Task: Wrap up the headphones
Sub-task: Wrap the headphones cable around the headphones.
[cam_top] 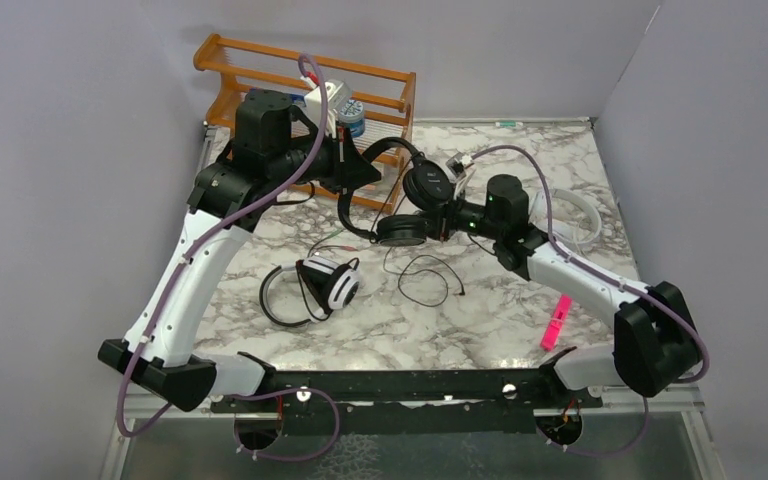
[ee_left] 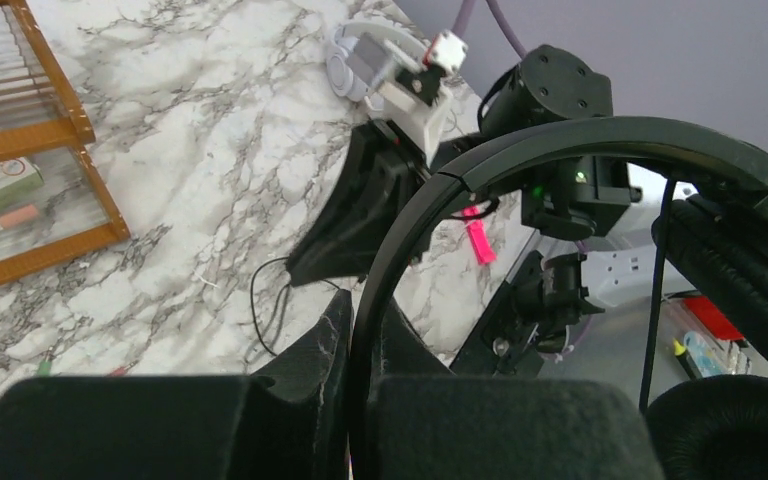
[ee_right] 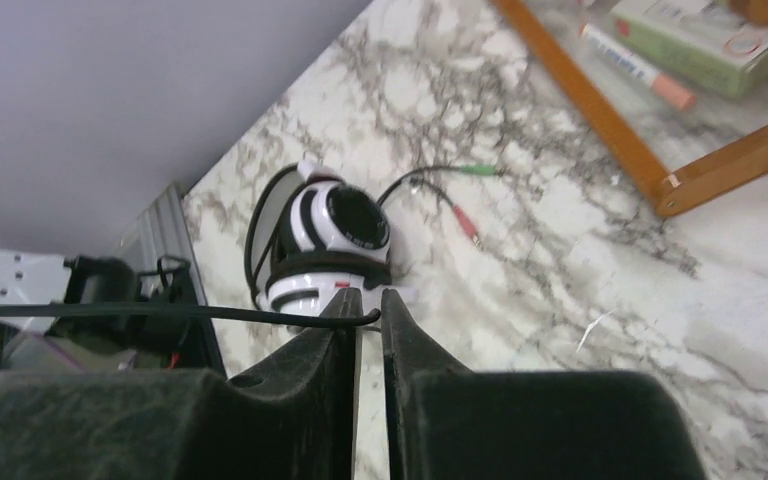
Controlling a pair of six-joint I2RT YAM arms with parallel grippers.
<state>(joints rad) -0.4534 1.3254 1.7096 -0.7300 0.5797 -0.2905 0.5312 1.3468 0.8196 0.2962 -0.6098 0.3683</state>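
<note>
left claw (ee_left: 365, 330) clamps the headband (ee_left: 560, 140) of the black headphones (ee_left: 740, 270); right claw (ee_right: 368, 305) stands slightly parted, black cord (ee_right: 160, 312) crossing its tips

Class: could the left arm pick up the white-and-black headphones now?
Probably not: its end effector is shut on the black headphones, though the white-and-black headphones lie uncovered.

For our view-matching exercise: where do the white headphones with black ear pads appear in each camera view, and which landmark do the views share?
Top external: the white headphones with black ear pads lie on the marble, left of centre.
Left wrist: not in it.
Right wrist: left of centre.
Shared landmark: the wooden rack, top left, left edge, top right.
</note>
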